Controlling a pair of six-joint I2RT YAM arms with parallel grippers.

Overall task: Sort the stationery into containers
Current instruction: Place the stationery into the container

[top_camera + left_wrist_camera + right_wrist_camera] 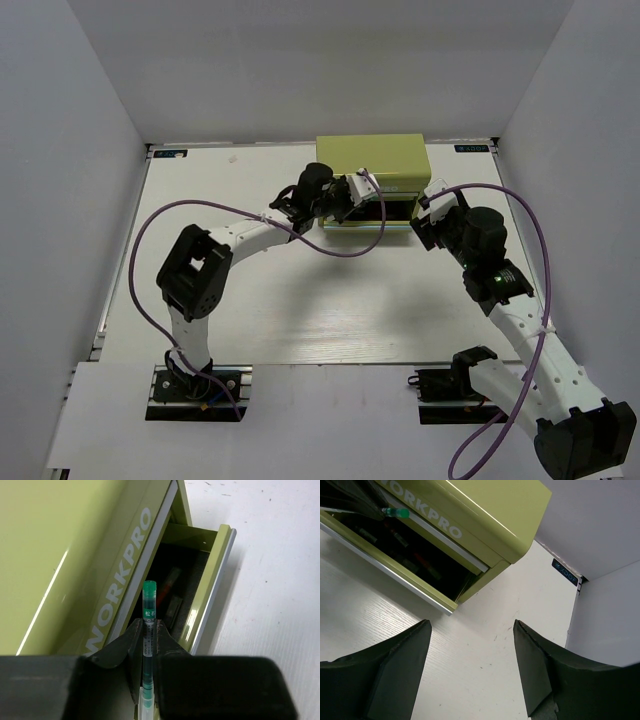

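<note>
Olive yellow-green tool chest [372, 160], its WORKPRO lettering [120, 575] in white, on a white desk [300, 310]. The drawer [207, 580] is edged in silver, with a black interior and a reddish-orange item [171, 578] inside. The pen [149, 611] has a bright green cap, a green label with white characters and a clear barrel. Left gripper [149, 625] and right gripper [471, 630] both have black jaws. Purple cables [133, 265] run along white arms [250, 235] with black joints.
</note>
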